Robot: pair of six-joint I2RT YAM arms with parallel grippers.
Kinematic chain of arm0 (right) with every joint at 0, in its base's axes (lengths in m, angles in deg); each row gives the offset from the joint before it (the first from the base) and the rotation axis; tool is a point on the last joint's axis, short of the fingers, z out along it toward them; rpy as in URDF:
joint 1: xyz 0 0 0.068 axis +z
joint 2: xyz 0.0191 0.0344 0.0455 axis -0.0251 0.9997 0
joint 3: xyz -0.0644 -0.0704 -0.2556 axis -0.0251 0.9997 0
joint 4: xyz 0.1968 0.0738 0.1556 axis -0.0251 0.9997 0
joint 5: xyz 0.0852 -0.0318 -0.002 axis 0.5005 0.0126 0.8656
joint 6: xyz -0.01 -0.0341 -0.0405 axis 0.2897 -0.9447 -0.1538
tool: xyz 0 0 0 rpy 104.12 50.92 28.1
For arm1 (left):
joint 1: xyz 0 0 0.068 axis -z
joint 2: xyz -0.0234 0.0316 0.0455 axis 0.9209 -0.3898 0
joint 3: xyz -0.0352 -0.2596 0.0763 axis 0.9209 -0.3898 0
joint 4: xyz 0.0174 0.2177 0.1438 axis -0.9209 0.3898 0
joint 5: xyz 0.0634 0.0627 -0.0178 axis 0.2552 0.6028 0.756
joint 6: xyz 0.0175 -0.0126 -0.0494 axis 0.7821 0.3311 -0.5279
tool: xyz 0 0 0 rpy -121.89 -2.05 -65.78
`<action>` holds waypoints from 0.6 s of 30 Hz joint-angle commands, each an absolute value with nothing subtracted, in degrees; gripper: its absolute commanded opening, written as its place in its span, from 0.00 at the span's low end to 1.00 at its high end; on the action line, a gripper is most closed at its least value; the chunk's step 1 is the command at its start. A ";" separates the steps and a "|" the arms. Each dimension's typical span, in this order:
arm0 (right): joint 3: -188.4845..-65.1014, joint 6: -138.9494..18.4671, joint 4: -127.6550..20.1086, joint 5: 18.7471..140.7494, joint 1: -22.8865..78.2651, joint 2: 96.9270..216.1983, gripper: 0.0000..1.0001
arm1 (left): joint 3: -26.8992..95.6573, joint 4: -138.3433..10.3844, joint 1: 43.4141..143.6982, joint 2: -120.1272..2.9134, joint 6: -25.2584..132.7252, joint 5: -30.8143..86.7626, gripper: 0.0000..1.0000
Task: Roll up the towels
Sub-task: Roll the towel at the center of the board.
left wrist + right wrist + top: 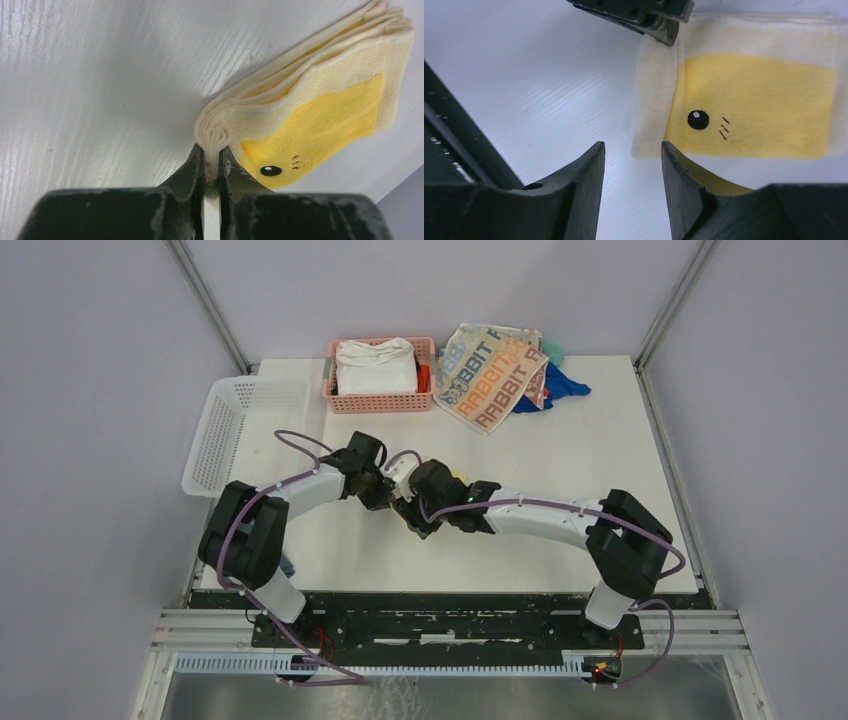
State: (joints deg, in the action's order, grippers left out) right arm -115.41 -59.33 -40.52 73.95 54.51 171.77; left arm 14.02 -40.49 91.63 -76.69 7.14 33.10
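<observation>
The yellow towel [749, 100], folded into a flat stack with a cartoon eye printed on it, lies on the white counter [100, 75] near its middle, between the two arms. In the right wrist view its long axis runs from 9 to 3 o'clock, and its short end faces both end effectors. From the right end effector [631, 147] the bulk of the towel lies toward 2 o'clock, with its nearest corner just past the fingertips. From the left end effector [211, 150] it stretches away toward 2 o'clock.

The left end effector is clamped on the towel's folded short edge, the layers bunched between its closed jaws, so the left arm is the nearer one and has the hold. The right end effector stands with its jaws apart and nothing between them; whether a fingertip brushes the corner I cannot tell. Any roll would likely start from this pinched end and run along the long axis.

A RABBIT-lettered towel [495, 375] waits at the counter's 1 o'clock edge.
</observation>
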 commanded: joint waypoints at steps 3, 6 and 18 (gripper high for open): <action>-116.71 -66.82 -44.07 51.69 62.04 176.16 0.54 | 15.74 -39.56 91.69 -75.39 9.54 33.71 0.07; -116.70 -68.79 -45.70 46.50 65.04 178.60 0.54 | 15.89 -39.73 91.82 -75.31 9.52 33.60 0.08; -118.40 -72.47 -47.76 36.38 68.28 186.71 0.44 | 14.50 -41.84 91.83 -75.34 8.84 32.38 0.09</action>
State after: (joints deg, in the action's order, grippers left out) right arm -115.82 -70.94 -45.70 42.70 68.08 185.04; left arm 14.02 -40.12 91.63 -76.69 7.14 32.95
